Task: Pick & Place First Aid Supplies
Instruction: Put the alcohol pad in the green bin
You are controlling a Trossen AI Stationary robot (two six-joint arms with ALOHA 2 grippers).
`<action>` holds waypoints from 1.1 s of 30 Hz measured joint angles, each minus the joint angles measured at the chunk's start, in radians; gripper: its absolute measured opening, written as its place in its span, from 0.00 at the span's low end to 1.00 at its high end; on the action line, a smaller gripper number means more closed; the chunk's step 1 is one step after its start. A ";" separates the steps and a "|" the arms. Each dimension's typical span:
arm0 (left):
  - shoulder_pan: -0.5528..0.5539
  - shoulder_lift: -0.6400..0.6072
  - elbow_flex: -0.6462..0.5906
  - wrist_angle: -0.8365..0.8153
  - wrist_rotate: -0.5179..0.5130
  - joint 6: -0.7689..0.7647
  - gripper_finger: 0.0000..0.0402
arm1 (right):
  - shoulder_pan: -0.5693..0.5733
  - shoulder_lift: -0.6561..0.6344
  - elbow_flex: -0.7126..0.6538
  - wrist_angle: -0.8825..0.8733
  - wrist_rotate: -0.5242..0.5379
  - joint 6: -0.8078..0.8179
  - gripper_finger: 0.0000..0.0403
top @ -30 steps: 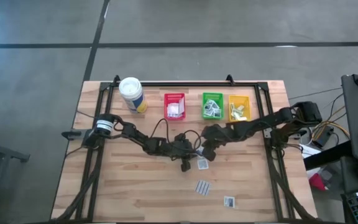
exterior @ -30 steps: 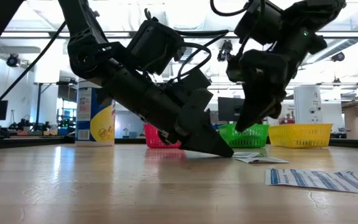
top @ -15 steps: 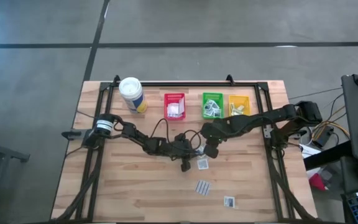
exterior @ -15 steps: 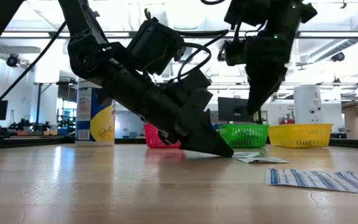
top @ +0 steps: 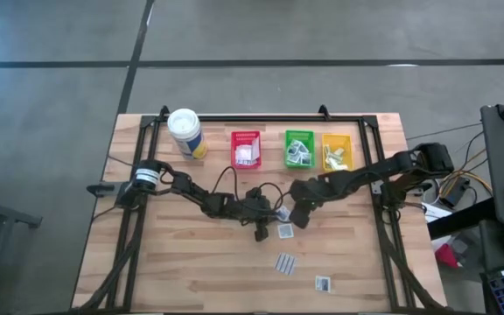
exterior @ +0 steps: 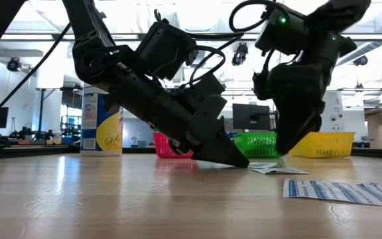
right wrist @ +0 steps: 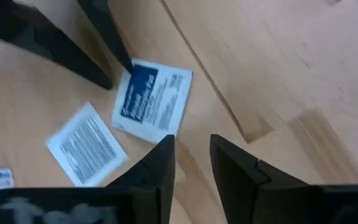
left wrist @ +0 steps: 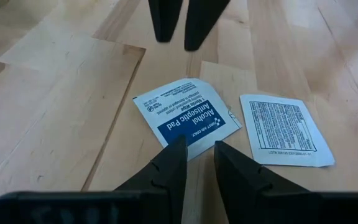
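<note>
Packets lie on the wooden table (top: 182,262). From above, the blue-print packet (top: 281,213) sits in the middle of the table, and the plain packet (top: 285,231) lies just beside it. A striped packet (top: 286,263) and a small packet (top: 322,283) lie nearer the front edge. At the back edge stand a red bin (top: 246,150), a green bin (top: 299,149) and a yellow bin (top: 337,151), with more packets inside. A white can (top: 185,131) stands beside the red bin. The left gripper (top: 261,229) is down by the blue-print packet. The right gripper (top: 303,216) is just on the other side of that packet.

From table height, the left gripper (exterior: 234,159) touches the table by the blue-print packet (exterior: 265,166). The right gripper (exterior: 285,147) hangs just above the packet and holds nothing. The striped packet (exterior: 340,191) lies in front.

In the left wrist view, the left gripper (left wrist: 196,152) has its fingers a little apart, with the edge of the blue-print packet (left wrist: 188,118) between the tips. The packet lies flat, and the plain packet (left wrist: 284,129) is beside it. The right gripper (left wrist: 180,42) points down behind it.

In the right wrist view, the right gripper (right wrist: 191,146) is a little open and empty, near the blue-print packet (right wrist: 153,99).
</note>
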 joint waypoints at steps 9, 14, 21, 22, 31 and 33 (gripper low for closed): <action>0.000 0.000 0.000 0.000 0.000 0.000 0.23 | -0.012 0.000 -0.085 0.199 -0.010 0.099 0.21; 0.000 0.000 0.000 0.000 0.000 0.001 0.23 | -0.023 0.004 -0.108 0.260 -0.011 0.126 0.23; 0.004 0.000 -0.001 0.000 0.000 -0.020 0.23 | -0.025 0.036 -0.126 0.332 -0.056 0.152 0.22; 0.006 0.000 0.000 -0.001 0.000 -0.027 0.23 | -0.025 0.045 -0.126 0.342 -0.066 0.157 0.22; 0.014 0.000 0.000 -0.010 0.018 -0.090 0.23 | -0.031 0.093 -0.123 0.377 -0.129 0.185 0.21; 0.015 0.000 0.000 -0.012 0.038 -0.099 0.23 | -0.037 0.088 -0.123 0.385 -0.159 0.185 0.21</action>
